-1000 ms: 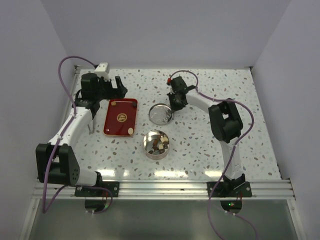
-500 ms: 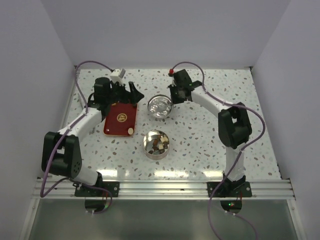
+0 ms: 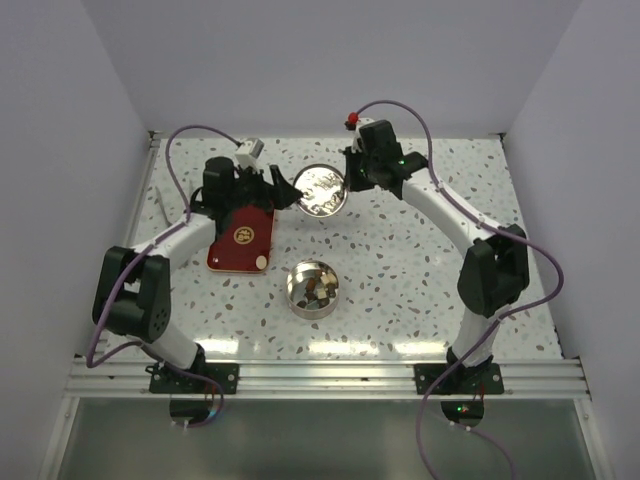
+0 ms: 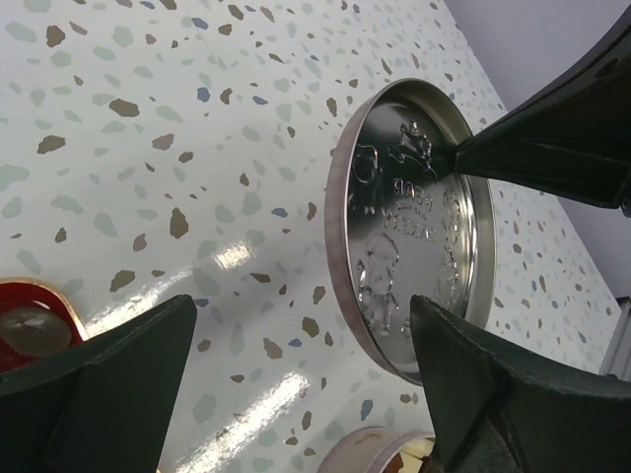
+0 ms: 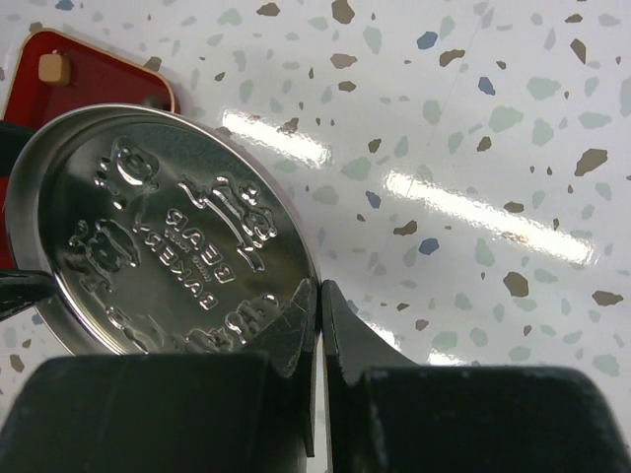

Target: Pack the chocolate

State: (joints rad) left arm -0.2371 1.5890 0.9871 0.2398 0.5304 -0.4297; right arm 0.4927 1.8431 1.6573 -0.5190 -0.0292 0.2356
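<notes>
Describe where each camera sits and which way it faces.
Top external: above and behind the robot, looking down on the table; the left arm and right arm show whole.
Left wrist: on the left arm, facing the tin lid; the open left claw frames the bottom.
Right wrist: on the right arm, looking along the right claw, shut on the lid's rim.
Shared: both wrist views show the lid's embossed face.

Right gripper (image 3: 346,184) lifted the lid (image 3: 321,191) upward — left gripper (image 3: 284,188) (coming rightward) swung alongside.
</notes>
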